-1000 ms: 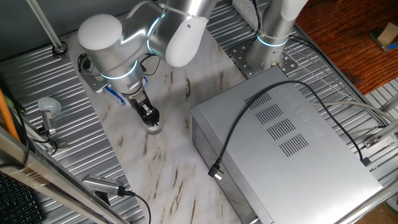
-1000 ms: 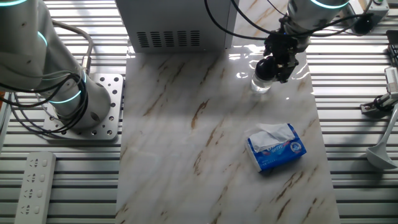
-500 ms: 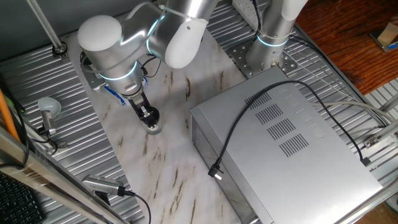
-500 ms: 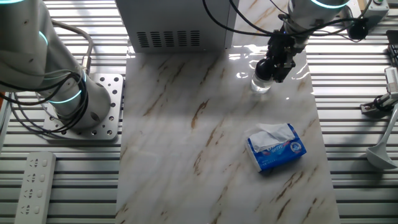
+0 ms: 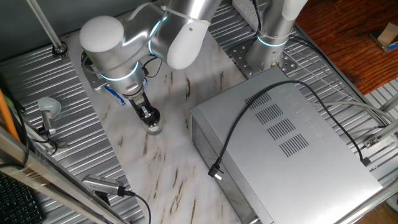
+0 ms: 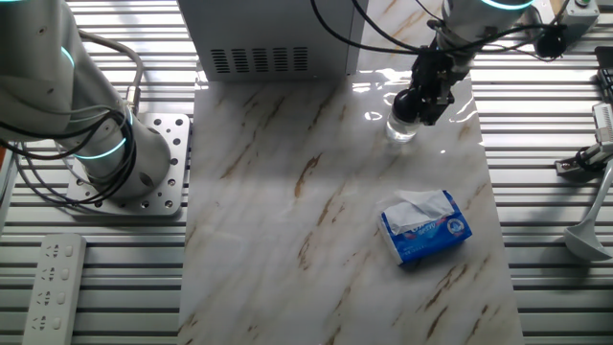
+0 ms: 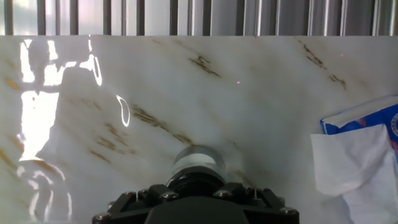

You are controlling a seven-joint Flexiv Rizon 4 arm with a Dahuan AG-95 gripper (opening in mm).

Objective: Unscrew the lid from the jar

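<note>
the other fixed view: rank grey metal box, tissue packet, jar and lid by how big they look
1. Grey metal box, though cut off by the frame.
2. Tissue packet.
3. Jar and lid: both small, gripper hides too much to rank.

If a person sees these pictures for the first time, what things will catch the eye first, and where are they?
First comes the gripper, clamped from above on the black lid of a small clear jar, which stands on the marble table near its far edge. Next is the big grey metal box with a black cable lying across its top, beside the jar. A blue-and-white tissue packet lies alone on the table, apart from the jar.
</note>
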